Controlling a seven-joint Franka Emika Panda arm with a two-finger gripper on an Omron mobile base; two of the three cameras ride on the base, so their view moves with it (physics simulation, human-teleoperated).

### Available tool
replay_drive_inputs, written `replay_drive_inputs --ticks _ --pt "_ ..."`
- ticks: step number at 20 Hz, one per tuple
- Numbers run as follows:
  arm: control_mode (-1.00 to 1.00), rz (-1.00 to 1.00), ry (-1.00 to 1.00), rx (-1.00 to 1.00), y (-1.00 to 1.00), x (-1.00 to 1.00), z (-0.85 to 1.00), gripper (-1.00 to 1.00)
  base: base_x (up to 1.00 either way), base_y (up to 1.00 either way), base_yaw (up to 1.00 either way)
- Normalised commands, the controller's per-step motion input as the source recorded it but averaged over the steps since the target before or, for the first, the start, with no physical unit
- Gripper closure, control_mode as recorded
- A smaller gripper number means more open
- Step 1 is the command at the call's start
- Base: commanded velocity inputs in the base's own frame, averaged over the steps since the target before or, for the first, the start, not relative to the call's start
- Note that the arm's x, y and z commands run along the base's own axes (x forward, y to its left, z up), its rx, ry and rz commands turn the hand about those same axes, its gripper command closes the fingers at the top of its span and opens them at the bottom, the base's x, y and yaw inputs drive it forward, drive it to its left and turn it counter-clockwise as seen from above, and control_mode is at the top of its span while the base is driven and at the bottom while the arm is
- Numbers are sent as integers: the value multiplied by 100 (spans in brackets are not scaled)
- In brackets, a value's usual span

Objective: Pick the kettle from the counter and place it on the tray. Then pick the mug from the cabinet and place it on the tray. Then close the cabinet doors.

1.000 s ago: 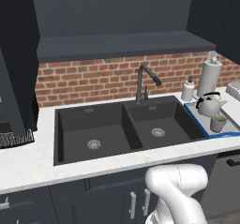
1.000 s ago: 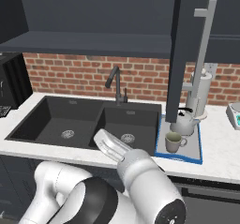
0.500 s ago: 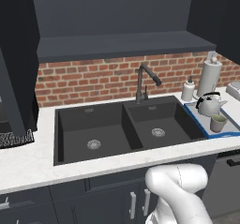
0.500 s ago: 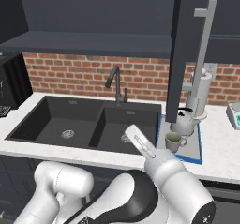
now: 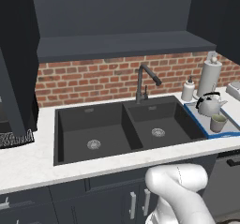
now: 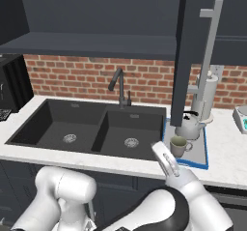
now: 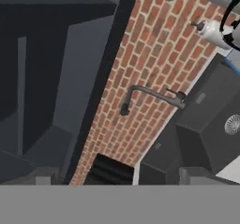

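Note:
The silver-grey kettle (image 5: 208, 105) (image 6: 188, 126) stands on the blue-rimmed tray (image 5: 200, 124) (image 6: 206, 153) right of the sink. The grey-beige mug (image 5: 218, 123) (image 6: 178, 146) sits on the same tray, in front of the kettle. Above the white counter (image 5: 33, 160), the dark cabinet (image 5: 122, 45) is open. Its right door (image 6: 190, 56) swings out over the tray, silver bar handle (image 6: 208, 56) facing me. My gripper (image 7: 119, 178) is open and holds nothing, its fingertips wide apart, aimed at the brick wall and faucet (image 7: 150, 94). My white wrist (image 6: 165, 161) rises at the counter's front edge, left of the mug.
A black double sink (image 5: 122, 129) with a dark faucet (image 5: 143, 80) fills the counter's middle. A white soap bottle (image 5: 188, 90) and a paper-towel roll (image 5: 209, 77) stand behind the tray. The left cabinet door (image 5: 16, 68) hangs open at the left.
In the right base view my wrist has swung to the right, closer to the tray. The kettle, the mug and the doors have not moved.

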Motion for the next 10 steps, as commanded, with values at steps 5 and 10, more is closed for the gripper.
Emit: replay_drive_inputs --ticks 5,10 --pt "-100 0 0 19 -39 26 -5 -100 0 0 0" --pt "-100 0 1 17 -48 22 5 -100 0 0 0"
